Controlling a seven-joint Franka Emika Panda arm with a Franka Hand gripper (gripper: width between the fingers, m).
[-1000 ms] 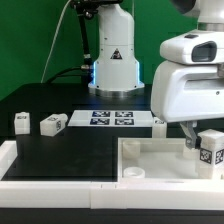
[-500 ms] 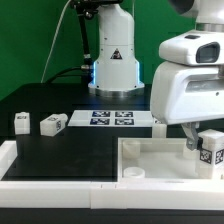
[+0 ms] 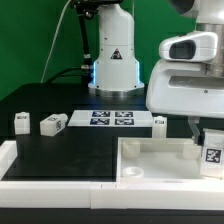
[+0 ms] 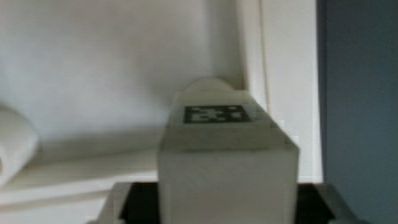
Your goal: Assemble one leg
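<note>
Wrist view fills with the leg (image 4: 222,160), a white block bearing a black-and-white tag, standing up between the dark gripper fingers (image 4: 134,203) over the pale tabletop (image 4: 107,70). Exterior view places that same leg (image 3: 211,152) at the view's right, held by the gripper (image 3: 203,137) above the white tabletop (image 3: 160,160); its jaws are closed on the block. Only this view shows the three spare legs (image 3: 52,123) and the marker board (image 3: 110,119) on the black table (image 3: 70,150).
</note>
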